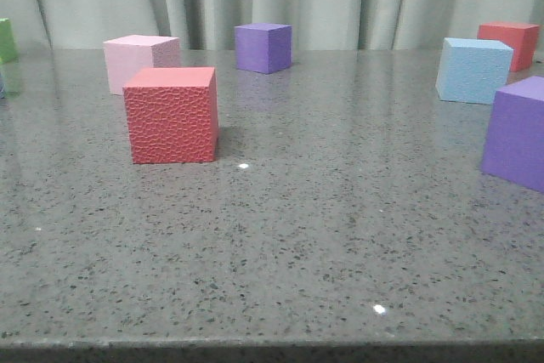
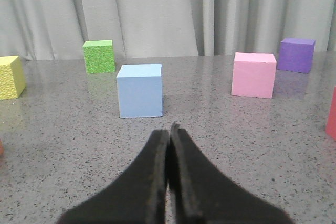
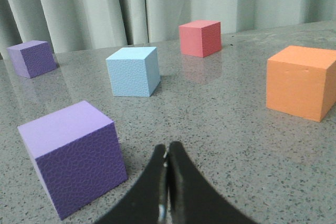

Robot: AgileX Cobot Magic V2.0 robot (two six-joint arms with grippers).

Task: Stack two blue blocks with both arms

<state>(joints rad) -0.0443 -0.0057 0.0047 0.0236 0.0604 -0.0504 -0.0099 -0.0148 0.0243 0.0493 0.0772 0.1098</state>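
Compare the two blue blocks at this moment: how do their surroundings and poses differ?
The blue block ahead of the left gripper faces that camera squarely, near green and pink cubes. The blue block ahead of the right gripper sits turned corner-on, among purple, red and orange cubes. Both rest on the table, untouched, with both grippers shut and empty.

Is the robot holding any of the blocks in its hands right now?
No. The left hand and right hand are both shut on nothing; the blue blocks sit on the table, untouched.
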